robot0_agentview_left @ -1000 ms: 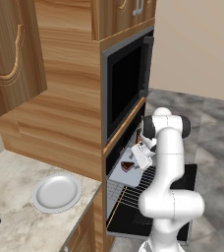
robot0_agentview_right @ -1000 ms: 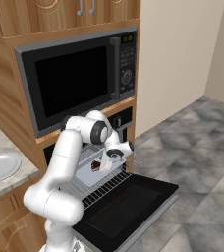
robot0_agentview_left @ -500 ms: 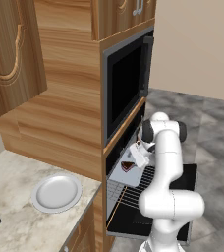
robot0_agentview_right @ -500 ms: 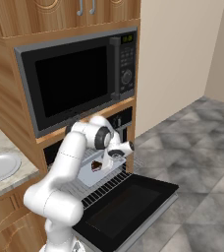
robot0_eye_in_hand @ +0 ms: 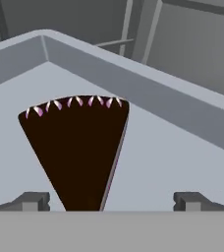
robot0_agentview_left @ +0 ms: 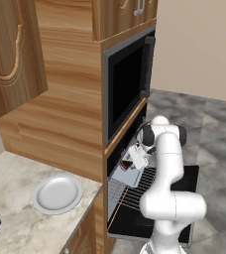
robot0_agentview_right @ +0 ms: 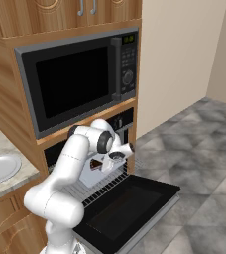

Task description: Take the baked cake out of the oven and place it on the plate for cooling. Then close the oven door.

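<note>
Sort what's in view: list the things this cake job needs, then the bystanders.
Job: baked cake, grey tray under it, oven, open oven door, plate, open gripper.
Bystanders: microwave, upper cabinets, countertop.

I saw the cake (robot0_eye_in_hand: 77, 147) as matt dark brown with pink flecks along its edge, on a smooth, matt grey tray (robot0_eye_in_hand: 182, 147). The oven door (robot0_agentview_right: 127, 208) was glossy black glass. The cabinet (robot0_agentview_left: 60, 99) looked like varnished wood, the counter (robot0_agentview_left: 16, 213) mottled stone, the plate (robot0_agentview_left: 57, 194) perhaps glazed.
</note>
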Available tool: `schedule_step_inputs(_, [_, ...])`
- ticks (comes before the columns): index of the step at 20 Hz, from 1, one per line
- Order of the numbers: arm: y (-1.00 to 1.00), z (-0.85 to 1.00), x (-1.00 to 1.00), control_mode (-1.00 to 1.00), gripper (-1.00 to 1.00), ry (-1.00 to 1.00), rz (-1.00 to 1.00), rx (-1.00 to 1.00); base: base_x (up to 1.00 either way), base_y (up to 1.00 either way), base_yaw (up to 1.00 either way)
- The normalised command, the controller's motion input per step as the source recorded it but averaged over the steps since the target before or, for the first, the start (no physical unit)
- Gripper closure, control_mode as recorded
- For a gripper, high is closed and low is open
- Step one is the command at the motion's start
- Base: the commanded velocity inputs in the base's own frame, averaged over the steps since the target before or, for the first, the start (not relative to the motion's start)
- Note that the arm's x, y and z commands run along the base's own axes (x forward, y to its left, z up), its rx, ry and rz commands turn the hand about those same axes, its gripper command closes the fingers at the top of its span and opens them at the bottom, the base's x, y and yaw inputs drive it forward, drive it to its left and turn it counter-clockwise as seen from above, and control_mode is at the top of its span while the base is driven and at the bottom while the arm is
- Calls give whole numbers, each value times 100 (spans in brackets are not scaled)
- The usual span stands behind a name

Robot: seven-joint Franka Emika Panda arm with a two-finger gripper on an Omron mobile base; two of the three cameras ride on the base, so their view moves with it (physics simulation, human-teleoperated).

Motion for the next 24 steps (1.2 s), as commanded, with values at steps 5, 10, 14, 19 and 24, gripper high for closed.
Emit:
schedule_step_inputs(5, [15, 0, -11, -100, -100, 0, 0, 0, 0, 0, 0])
schedule_step_inputs(10, [13, 0, -38, -100, 100, 0, 0, 0, 0, 0, 0])
schedule_step_inputs(14, [0, -3, -45, -100, 100, 0, 0, 0, 0, 0, 0])
schedule_step_inputs(19, [3, -5, -28, -100, 100, 0, 0, -3, 0, 0, 0])
schedule_step_inputs(24, [4, 4, -19, -100, 100, 0, 0, -3, 0, 0, 0])
